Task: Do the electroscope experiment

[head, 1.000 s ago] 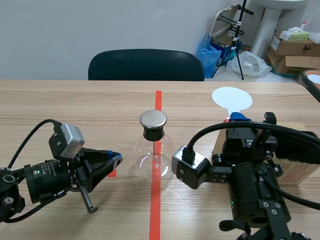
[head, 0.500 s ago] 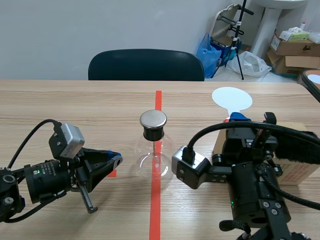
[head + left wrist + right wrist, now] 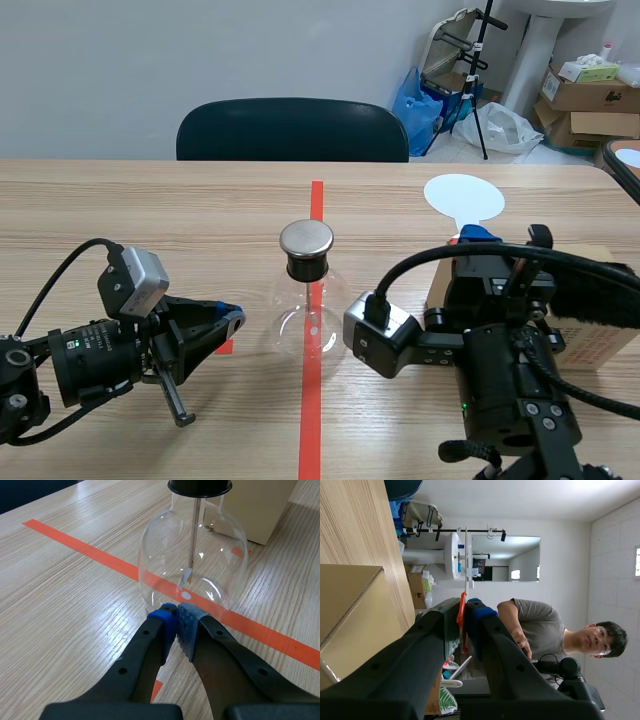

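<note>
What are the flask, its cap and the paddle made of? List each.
Flask: clear glass, by its see-through, glinting bulb. Cap: brushed metal disc on a black, probably rubber, collar. Paddle, in the right tool: matte white, perhaps plastic.

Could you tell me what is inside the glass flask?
In the glass flask, a thin rod hangs from the black stopper, ending in a foil leaf; its top hidden by the stopper.

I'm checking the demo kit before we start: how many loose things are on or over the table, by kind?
electroscope flask: 1
white paddle: 1
cardboard box: 1
black fur piece: 1
Total: 4
</note>
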Available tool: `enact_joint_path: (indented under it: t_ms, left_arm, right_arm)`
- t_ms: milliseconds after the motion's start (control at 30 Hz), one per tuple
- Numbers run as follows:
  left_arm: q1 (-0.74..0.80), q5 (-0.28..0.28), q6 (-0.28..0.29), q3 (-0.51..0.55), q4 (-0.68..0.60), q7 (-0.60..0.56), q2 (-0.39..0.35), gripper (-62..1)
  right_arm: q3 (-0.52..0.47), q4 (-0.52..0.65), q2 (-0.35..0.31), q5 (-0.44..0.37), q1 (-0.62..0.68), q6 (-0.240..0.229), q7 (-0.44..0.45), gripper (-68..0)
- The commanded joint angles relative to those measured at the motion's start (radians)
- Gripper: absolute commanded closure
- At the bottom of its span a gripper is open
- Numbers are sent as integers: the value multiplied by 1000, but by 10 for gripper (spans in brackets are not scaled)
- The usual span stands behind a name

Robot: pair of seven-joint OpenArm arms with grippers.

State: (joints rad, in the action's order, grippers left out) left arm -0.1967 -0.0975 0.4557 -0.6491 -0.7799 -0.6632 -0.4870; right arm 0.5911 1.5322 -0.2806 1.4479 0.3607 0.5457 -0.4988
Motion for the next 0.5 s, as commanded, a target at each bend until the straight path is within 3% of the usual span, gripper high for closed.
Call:
enact_joint_path:
  t_ms: [0, 467]
  left_arm:
    - [-3, -9, 2, -2, -24, -16, 7, -31]
    - [-3, -9, 2, -2, -24, -16, 7, -31]
  right_arm:
    - [-4, 14, -13, 3, -14, 10, -4, -15]
    - [-3, 14, -13, 3, -14, 5, 26, -15]
